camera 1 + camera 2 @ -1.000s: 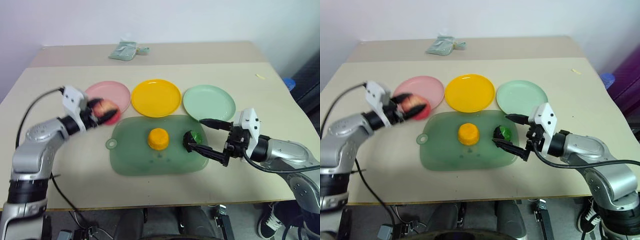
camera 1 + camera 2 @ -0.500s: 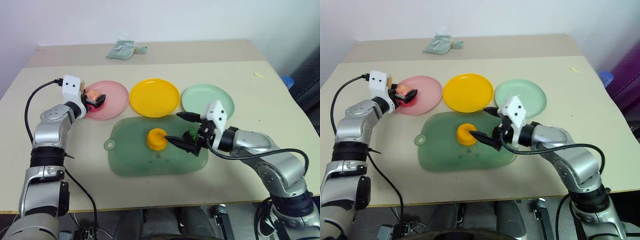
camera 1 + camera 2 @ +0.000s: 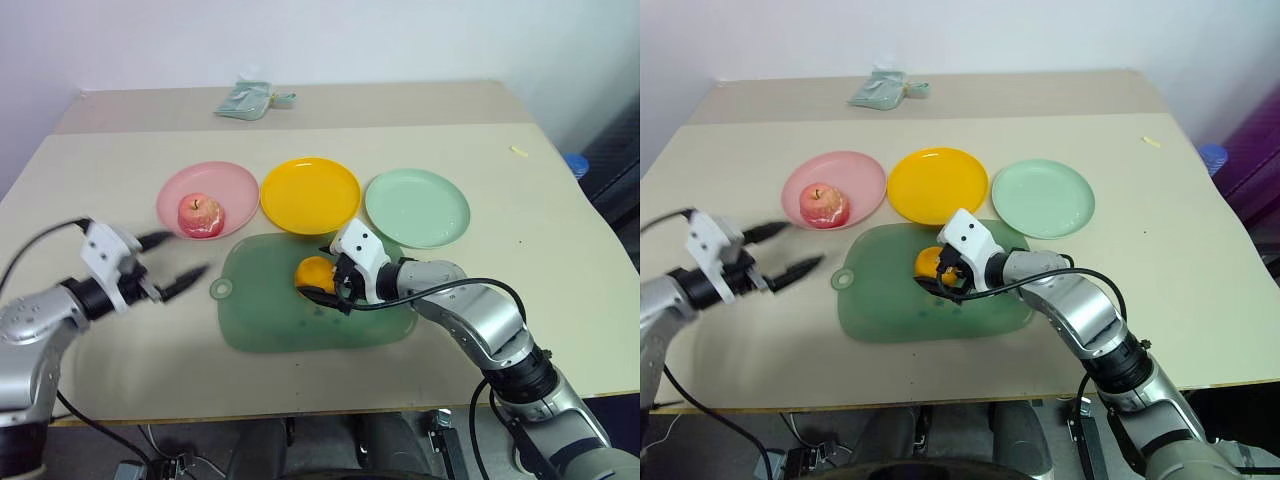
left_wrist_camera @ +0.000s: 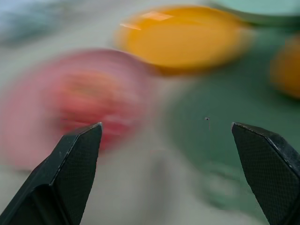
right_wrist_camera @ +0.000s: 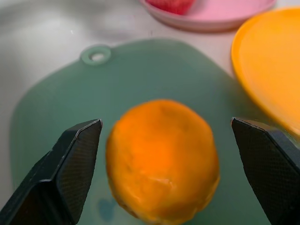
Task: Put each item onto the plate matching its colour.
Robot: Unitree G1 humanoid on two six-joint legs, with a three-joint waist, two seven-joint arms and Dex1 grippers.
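Right wrist view, orange fruit between spread right gripper fingers, untouched

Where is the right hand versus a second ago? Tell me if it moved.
Yes. The right hand moved toward the robot's left across the mat, from beside the green plate to the orange fruit.

three plates, two toy fruits, one mat
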